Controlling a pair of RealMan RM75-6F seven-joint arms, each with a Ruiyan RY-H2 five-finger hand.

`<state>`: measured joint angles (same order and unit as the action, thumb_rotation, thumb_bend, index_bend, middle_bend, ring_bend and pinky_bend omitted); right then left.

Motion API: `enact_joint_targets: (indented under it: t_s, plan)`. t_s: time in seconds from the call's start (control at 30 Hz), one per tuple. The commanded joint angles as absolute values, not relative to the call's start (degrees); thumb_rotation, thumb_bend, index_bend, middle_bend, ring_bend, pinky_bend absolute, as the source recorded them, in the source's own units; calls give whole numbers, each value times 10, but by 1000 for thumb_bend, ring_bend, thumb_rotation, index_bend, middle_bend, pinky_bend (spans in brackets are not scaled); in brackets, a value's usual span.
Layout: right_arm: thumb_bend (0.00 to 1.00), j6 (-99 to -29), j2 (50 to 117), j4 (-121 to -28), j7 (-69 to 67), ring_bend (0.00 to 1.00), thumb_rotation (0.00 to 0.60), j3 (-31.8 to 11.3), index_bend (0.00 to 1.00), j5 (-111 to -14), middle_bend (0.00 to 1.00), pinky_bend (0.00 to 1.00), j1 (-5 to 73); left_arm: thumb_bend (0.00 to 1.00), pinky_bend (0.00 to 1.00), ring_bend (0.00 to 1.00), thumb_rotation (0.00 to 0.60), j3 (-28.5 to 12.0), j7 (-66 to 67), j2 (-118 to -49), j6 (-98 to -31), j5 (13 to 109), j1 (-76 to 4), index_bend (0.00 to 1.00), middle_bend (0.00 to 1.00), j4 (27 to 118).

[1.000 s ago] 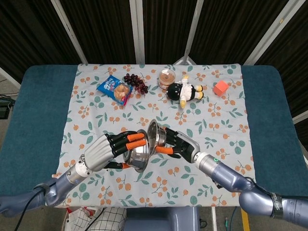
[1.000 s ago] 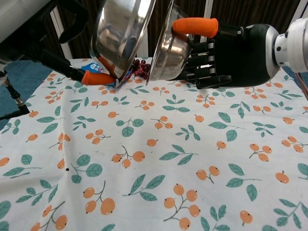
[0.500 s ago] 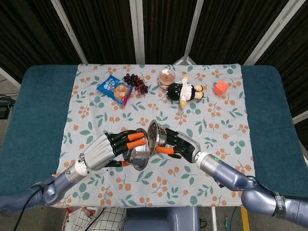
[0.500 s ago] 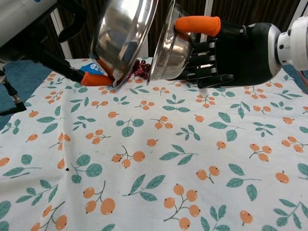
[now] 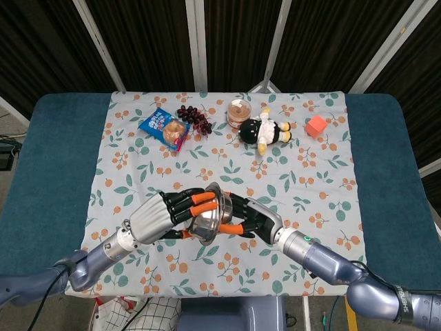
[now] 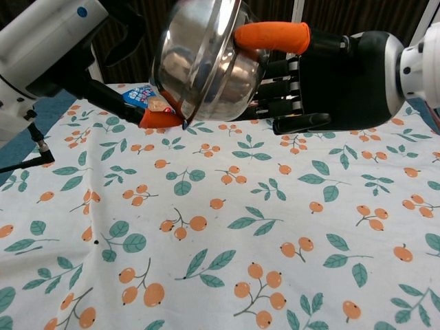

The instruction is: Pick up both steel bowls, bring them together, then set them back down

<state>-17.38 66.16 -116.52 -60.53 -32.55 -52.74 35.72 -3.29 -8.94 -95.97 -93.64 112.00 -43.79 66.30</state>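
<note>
Both steel bowls are lifted above the floral cloth and pressed together, mouth to mouth. My left hand (image 5: 164, 214) grips the left steel bowl (image 5: 206, 222) from the left, orange-tipped fingers over its rim. From the other side my right hand (image 5: 255, 219) holds the right steel bowl (image 5: 222, 202), whose rounded side shows. In the chest view the two steel bowls fill the top centre. The right hand (image 6: 330, 72) is behind them, its thumb over the top; the left hand (image 6: 103, 93) has its thumb under the bowl.
Along the far edge of the tablecloth (image 5: 310, 179) lie a blue snack packet (image 5: 164, 128), dark grapes (image 5: 194, 117), a small brown jar (image 5: 239, 112), a plush doll (image 5: 264, 129) and an orange cube (image 5: 316, 125).
The hands have come toward each other. The gap between the tilted bowls has closed, and their rims now meet. The right bowl has shifted slightly toward the near edge.
</note>
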Motion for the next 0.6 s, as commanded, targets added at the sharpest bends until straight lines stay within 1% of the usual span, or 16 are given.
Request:
enact_joint_targets:
  t_s: [0.03, 0.3, 0.6]
  plan:
    - [347, -172, 662, -1164, -602, 862, 600, -327, 928, -525, 857, 1000, 356, 622, 854, 644, 600, -32, -88, -961, -936, 1120, -439, 656, 768, 663]
    - [349, -161, 657, -1165, -601, 862, 600, -341, 928, -523, 857, 1000, 344, 622, 854, 644, 600, -30, -86, -963, -932, 1118, -441, 656, 768, 664]
    - [350, -150, 655, -1137, -605, 862, 600, -357, 928, -515, 858, 1000, 327, 622, 854, 644, 600, -22, -81, -942, -956, 1132, -433, 657, 769, 693]
